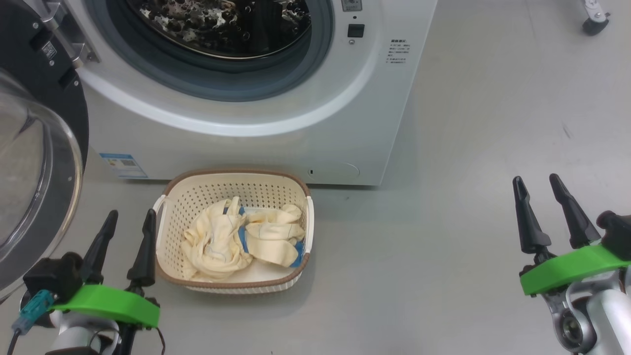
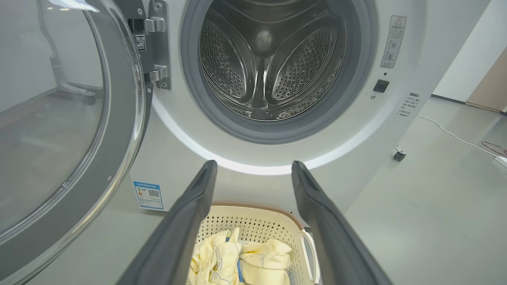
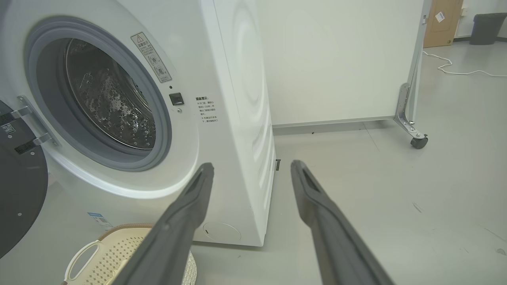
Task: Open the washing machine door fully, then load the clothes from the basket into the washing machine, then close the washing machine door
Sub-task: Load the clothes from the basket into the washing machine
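Note:
The white washing machine (image 1: 256,143) stands ahead with its steel drum (image 2: 269,67) bare. Its door (image 1: 34,187) hangs swung open at the left, black rim and clear glass bowl (image 2: 51,130) facing me. On the floor before the machine sits the cream basket (image 1: 231,283) holding pale yellow clothes (image 1: 236,241) with blue parts. My left gripper (image 1: 129,219) is open and empty just left of the basket's near corner. Well to the right, over bare floor, my right gripper (image 1: 537,180) is open too, with nothing between its fingers. The clothes (image 2: 241,261) also lie between the left fingers' lines in the left wrist view.
Grey floor (image 1: 443,236) spreads to the right of the machine. A white partition panel on castors (image 3: 416,140) stands behind the machine's right side. A white cable (image 2: 455,136) trails along the floor far right. Another castor (image 1: 594,22) sits at the upper right.

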Robot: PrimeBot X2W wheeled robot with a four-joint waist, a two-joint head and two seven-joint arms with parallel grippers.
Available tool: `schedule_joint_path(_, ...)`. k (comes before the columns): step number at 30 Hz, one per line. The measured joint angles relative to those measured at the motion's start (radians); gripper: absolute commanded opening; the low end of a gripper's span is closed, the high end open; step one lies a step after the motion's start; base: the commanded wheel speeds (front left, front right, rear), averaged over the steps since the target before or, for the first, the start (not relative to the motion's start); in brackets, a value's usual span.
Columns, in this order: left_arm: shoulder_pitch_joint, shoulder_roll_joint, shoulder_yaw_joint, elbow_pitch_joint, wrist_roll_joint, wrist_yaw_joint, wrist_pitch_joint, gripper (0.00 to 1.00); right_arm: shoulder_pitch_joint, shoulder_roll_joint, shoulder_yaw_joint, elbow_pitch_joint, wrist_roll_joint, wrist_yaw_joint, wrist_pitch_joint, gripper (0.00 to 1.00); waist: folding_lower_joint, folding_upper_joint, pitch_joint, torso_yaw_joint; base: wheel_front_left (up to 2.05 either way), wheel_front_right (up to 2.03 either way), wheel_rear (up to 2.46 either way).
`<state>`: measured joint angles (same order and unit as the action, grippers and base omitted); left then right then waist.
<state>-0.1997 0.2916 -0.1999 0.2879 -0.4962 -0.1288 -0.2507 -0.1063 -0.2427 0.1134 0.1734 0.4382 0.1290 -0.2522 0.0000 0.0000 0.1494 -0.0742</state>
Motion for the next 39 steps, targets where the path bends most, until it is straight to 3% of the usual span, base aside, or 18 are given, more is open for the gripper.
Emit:
schedule_joint_path(16,-0.009,0.003,0.001,-0.001,-0.001,0.000,0.000,1.00,-0.003,0.011,0.000,-0.005,0.000,0.000,0.000,1.00,0.0000,0.0000,0.018,0.001,1.13,-1.13,0.00)
schedule_joint_path(39,-0.021,-0.028,-0.004,0.059,-0.018,0.000,0.000,1.00,-0.017,0.026,-0.001,-0.016,-0.009,0.000,0.000,1.00,0.0000,0.0000,0.082,0.008,0.04,-0.04,0.00)
